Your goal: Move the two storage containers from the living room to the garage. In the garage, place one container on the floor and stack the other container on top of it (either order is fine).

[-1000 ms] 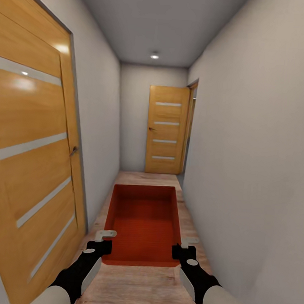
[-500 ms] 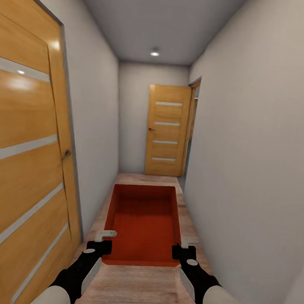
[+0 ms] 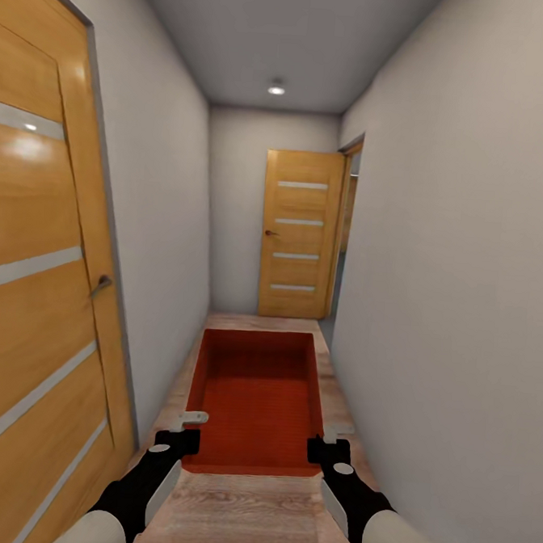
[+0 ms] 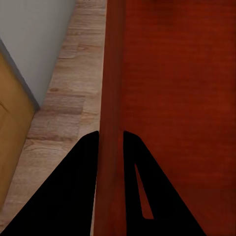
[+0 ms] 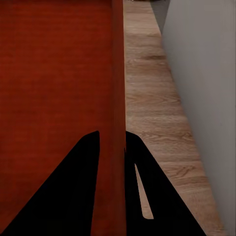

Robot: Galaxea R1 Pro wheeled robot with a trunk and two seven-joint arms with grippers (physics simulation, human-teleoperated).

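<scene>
An orange-red open-topped storage container [image 3: 255,396] is held level in front of me, above the wood plank floor of a narrow hallway. My left gripper [image 3: 181,432] is shut on its left wall near the front corner, and my right gripper [image 3: 330,443] is shut on its right wall. In the left wrist view the red wall [image 4: 112,98] runs between the two dark fingers [image 4: 78,187]. The right wrist view shows the same: the container's wall [image 5: 117,88] is clamped between the fingers [image 5: 147,187].
White walls [image 3: 457,276] close in on both sides. A large orange wooden door [image 3: 35,287] is near on the left. Another orange door [image 3: 298,234] stands at the hallway's far end, with an opening [image 3: 345,228] beside it on the right.
The view has advanced down the hallway: the left door slid further out of frame and the far door looms slightly larger. Both grippers keep the same hold on the container.
</scene>
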